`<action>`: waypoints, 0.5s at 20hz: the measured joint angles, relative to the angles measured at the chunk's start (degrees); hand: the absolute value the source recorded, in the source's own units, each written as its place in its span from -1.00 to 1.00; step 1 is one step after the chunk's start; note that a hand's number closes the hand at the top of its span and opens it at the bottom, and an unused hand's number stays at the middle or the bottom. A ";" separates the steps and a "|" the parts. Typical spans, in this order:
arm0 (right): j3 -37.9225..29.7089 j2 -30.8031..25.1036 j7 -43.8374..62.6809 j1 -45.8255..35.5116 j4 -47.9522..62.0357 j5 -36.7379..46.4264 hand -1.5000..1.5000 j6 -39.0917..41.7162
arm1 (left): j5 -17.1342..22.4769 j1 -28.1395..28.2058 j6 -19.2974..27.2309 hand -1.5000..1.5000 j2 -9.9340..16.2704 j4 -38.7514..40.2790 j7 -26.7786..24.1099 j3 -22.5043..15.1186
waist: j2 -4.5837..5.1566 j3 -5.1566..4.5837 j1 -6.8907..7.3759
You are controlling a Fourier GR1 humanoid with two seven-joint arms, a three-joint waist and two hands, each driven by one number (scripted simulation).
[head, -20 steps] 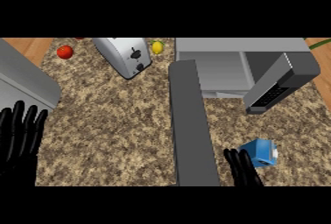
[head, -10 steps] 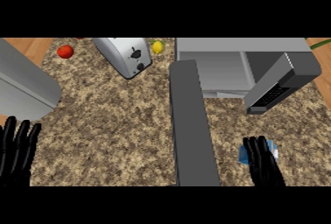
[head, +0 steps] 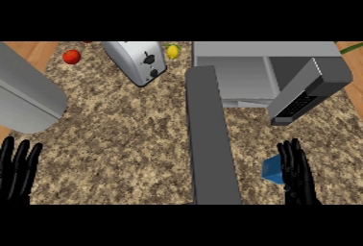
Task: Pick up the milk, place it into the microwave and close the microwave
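Blue and boxy, the milk point(head: 273, 169) sits on the speckled counter point(head: 120, 129) just beside the right hand point(head: 297, 175), at the thumb side of its fingers point(head: 292, 153), touching them or nearly so; the hand hides its right edge. Those fingers are straight, pointing up the view, and curl round nothing. Beyond the fingertips the microwave point(head: 245, 72) stands open, its door point(head: 306, 91) swung out toward the near side, its keypad panel directly up from the hand. The door, a long grey panel point(head: 209, 139), runs down the counter left of the milk. The left hand point(head: 18, 170) rests at the lower left edge, fingers up and spread, holding nothing. Well beyond its fingertips lie a tomato point(head: 71, 56), a toaster point(head: 138, 62) and a lemon point(head: 172, 51).
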 measured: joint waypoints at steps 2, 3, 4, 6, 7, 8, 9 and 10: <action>-2.21 -0.79 -2.60 1.37 1.75 -2.47 -1.00 0.36 | 1.18 0.98 -0.72 -1.00 0.67 -1.66 0.99 0.86 | -0.02 -0.01 -0.01; -3.19 -1.05 -2.88 1.46 2.17 -3.33 -1.00 0.50 | 0.55 1.93 -0.62 -1.00 0.37 -1.82 0.28 0.14 | -0.03 0.00 0.01; -3.94 -1.16 -4.29 1.87 3.34 -4.23 -1.00 0.63 | 0.93 1.75 -0.79 -1.00 0.46 -1.75 0.37 0.56 | -0.03 0.00 -0.02; -6.11 -1.70 -6.33 2.39 5.22 -6.12 -1.00 1.13 | 1.34 3.03 -1.33 -1.00 0.34 -2.94 0.68 0.57 | -0.04 -0.01 0.01; -6.87 -1.61 -7.56 2.45 6.69 -6.86 -1.00 1.25 | 1.58 3.83 -1.95 -1.00 0.34 -2.95 -0.08 0.91 | -0.04 -0.01 0.04; -8.01 -1.99 -9.24 2.69 8.04 -7.83 -1.00 1.80 | 1.44 3.33 -1.75 -1.00 0.18 -2.85 0.19 0.92 | -0.03 -0.01 0.00; -10.13 -2.62 -10.70 2.11 9.83 -9.49 -1.00 2.76 | 1.15 4.05 -2.04 -1.00 -0.02 -2.68 -0.49 0.66 | -0.03 0.00 0.04; -11.45 -2.99 -11.79 1.90 11.09 -10.48 -1.00 3.41 | 1.32 4.26 -2.35 -1.00 -0.10 -2.64 -1.00 0.94 | -0.03 0.00 0.04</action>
